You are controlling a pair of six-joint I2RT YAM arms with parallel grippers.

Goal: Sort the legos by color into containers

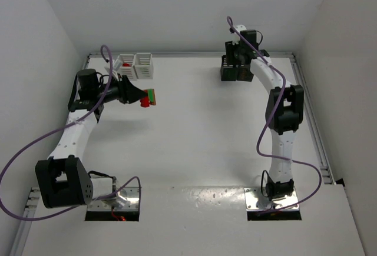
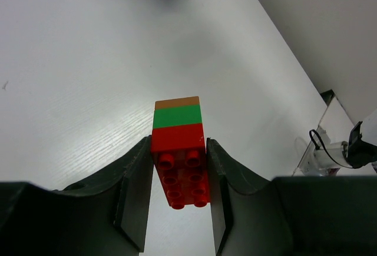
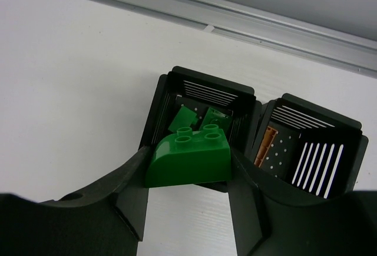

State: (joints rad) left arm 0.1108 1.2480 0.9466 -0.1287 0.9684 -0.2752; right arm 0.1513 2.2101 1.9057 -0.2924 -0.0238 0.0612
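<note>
Right gripper (image 3: 187,176) pinches green brick (image 3: 188,156) over black bin (image 3: 154,115) near rim; left gripper (image 2: 178,150) clamps stacked chunk (image 2: 177,119).

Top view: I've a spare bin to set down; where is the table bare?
The table is bare across its middle, between the left arm and right arm. Crowded: far left by the white bins, far right by the black bins.

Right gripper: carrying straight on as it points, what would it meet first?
Probably the black bin holding green legos: the right gripper, shut on a green brick, points into its opening. Depth is unclear.
</note>
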